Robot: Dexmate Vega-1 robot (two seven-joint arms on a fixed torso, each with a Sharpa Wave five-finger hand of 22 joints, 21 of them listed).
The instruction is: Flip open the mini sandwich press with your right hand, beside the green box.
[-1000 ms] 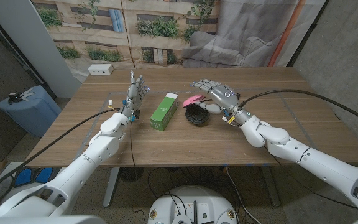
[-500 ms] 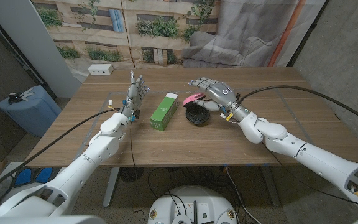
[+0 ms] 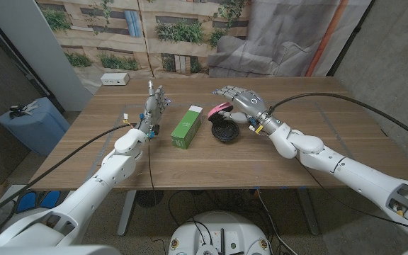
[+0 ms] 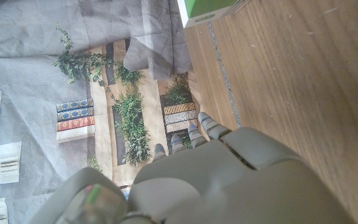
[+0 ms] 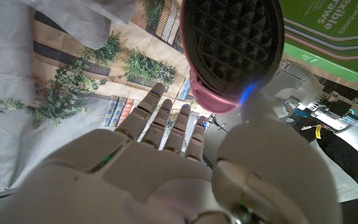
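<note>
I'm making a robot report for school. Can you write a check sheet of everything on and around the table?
Surface: wooden table, bare patches.
Job's things: mini sandwich press open, pink lid raised; green box beside it.
Clutter: white box at far corner.
Hands: right hand at the lid, grip unclear; left hand upright, holds nothing.
Cables: black cables along both arms.
Surroundings: plant-print backdrop, grey cloth, blue bin.
</note>
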